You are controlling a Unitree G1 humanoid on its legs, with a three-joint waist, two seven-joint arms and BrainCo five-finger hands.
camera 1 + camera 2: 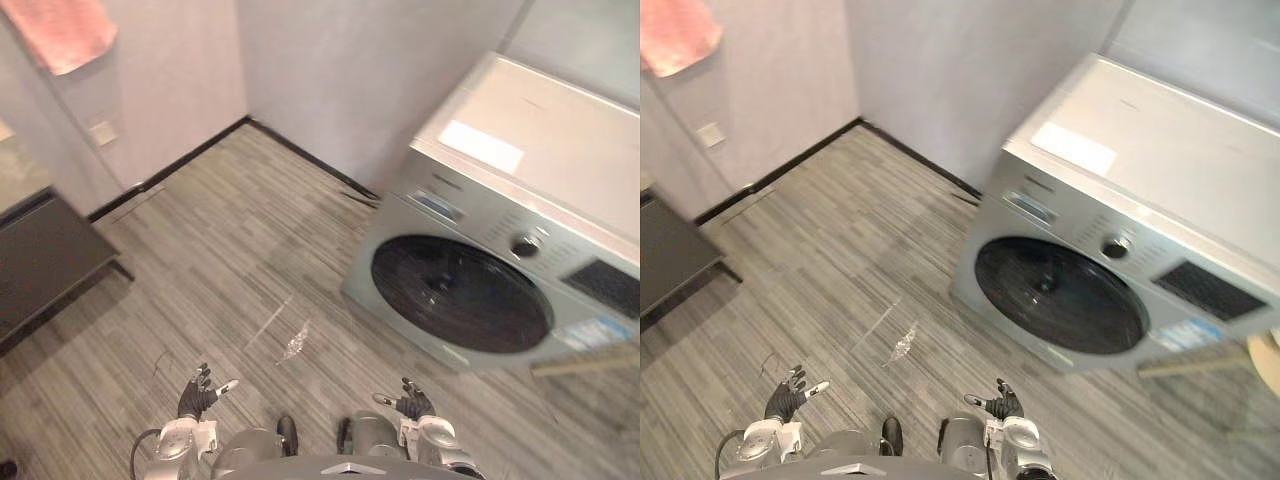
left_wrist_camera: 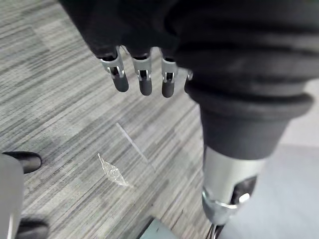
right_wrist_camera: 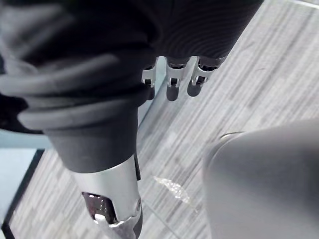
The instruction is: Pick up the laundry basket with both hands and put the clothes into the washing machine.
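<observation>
Starting nearest, Ana: what have the hands got?

Nothing, Ben. The left robot hand (image 1: 200, 392) and the right robot hand (image 1: 412, 402) hang low in front of the body, well apart. Both have their fingers loose and spread, and both are empty.

And the laundry basket?

In neither of them. Where it stands I cannot tell.

Beyond the hands?

Bare floor (image 1: 220, 230) with a shiny scrap (image 1: 294, 343) lying on it, between the robot and the washing machine (image 1: 540, 160). The machine stands to the right against the wall. Its round door (image 1: 460, 292) faces out and looks shut. Off to the left is a dark low unit (image 1: 45, 255), and high on that wall hangs a pink cloth (image 1: 65, 30).

What could go wrong?

Two things, I'd judge. With both hands taken up by the basket, none is free for that shut door — the clothes would have nowhere to go. And the scrap lies on the way to the machine, so a foot landing on it could slip, load and all.

The count?

Two robot hands, one washing machine with one door, one scrap, one dark unit, one pink cloth.
</observation>
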